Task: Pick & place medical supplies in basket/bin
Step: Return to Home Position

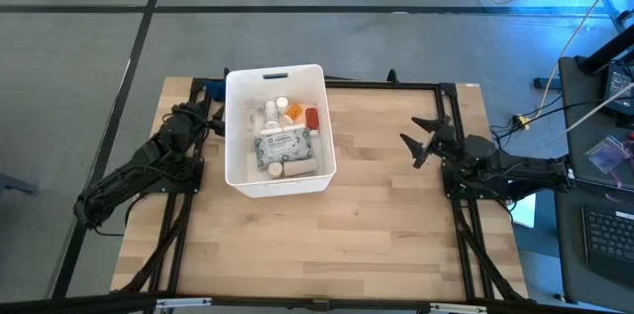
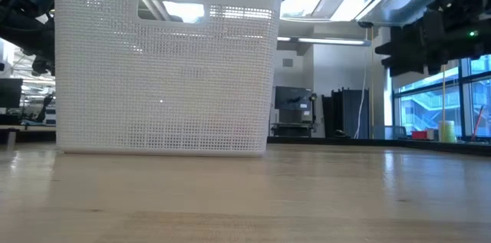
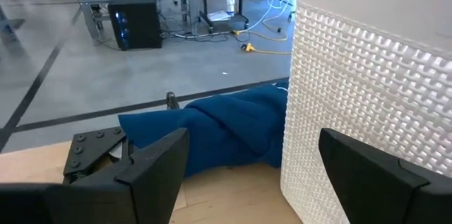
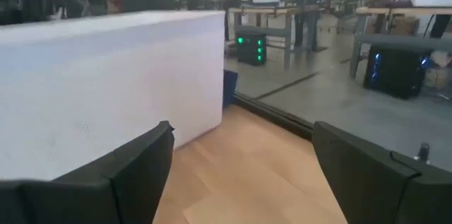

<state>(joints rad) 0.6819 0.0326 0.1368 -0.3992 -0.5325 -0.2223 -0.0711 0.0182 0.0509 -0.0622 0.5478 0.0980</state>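
the white bin (image 1: 282, 187) is standing on the far half of the wooden table (image 1: 327, 245), left of centre. it is showing a rectangular tub with rounded corners, fine woven-pattern walls and a handle slot (image 2: 171, 10) in its rim. inside, the medical supplies are lying together: an orange pill bottle (image 1: 295, 112), a red bottle (image 1: 312, 117) just beside it, a dotted white flat packet (image 1: 284, 144) across the middle and a white roll (image 1: 295, 167) toward the near wall. a blue cloth (image 3: 226, 128) is lying bunched on the table outside the bin, touching its wall at the far left corner.

the left gripper (image 1: 203, 121) is held up above the table, just beside the bin's left wall, with its arm folded back toward the left edge. its fingers (image 3: 155, 171) are spreading wide and holding nothing. the right gripper (image 1: 424, 141) is hanging well apart from the bin over the right side of the table, pointing left, with its jaws also gaping wide and empty.

printing is showing on the packet, but it is too small to read.
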